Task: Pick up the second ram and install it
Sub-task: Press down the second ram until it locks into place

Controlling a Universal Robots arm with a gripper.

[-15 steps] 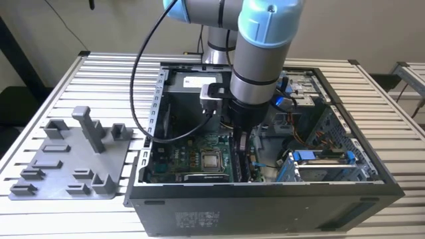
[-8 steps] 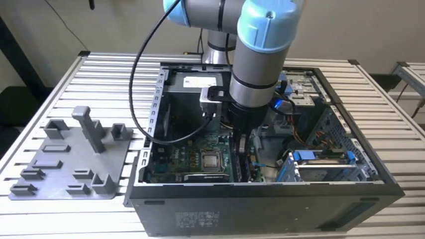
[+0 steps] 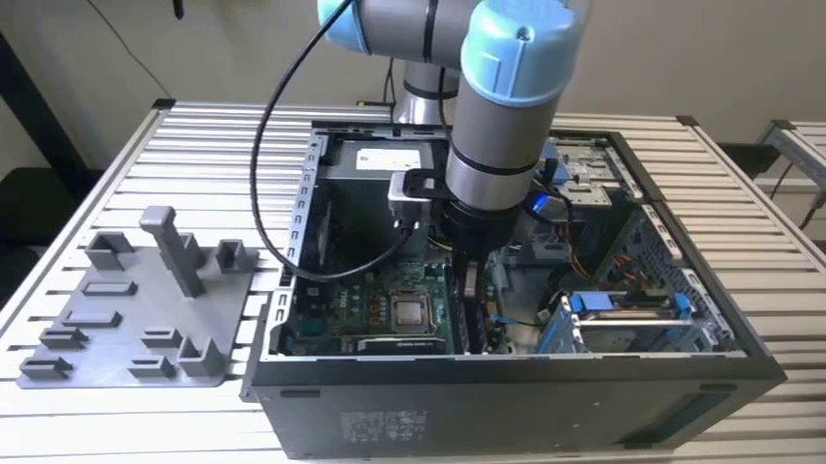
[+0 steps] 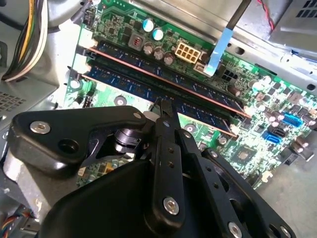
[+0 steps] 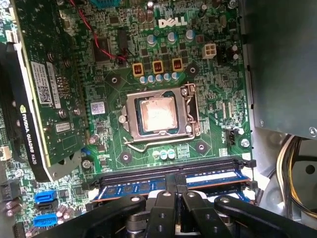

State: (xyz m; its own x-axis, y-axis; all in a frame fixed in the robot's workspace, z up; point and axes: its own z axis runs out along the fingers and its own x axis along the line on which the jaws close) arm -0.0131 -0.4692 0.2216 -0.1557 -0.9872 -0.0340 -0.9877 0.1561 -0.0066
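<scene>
The second ram (image 4: 208, 116) is a long dark stick with blue labels, standing on edge in a motherboard slot; it also shows in the first wrist view (image 5: 131, 188). My gripper (image 4: 161, 105) is down inside the computer case, its black fingers closed together at the middle of the stick's upper edge. In the first wrist view, the gripper (image 5: 176, 191) meets the stick between its two blue halves. From the exterior view, the gripper (image 3: 469, 290) hangs low over the board, right of the processor socket. Another stick (image 4: 148, 62) stands in the slot just beyond.
The open computer case (image 3: 516, 387) lies on a slatted table, with a grey fixture plate (image 3: 142, 309) at the exterior view's left. A processor socket (image 5: 158, 114), a graphics card (image 5: 44, 89), a cable bundle (image 4: 29, 34) and a blue strip (image 4: 218, 49) crowd the slots.
</scene>
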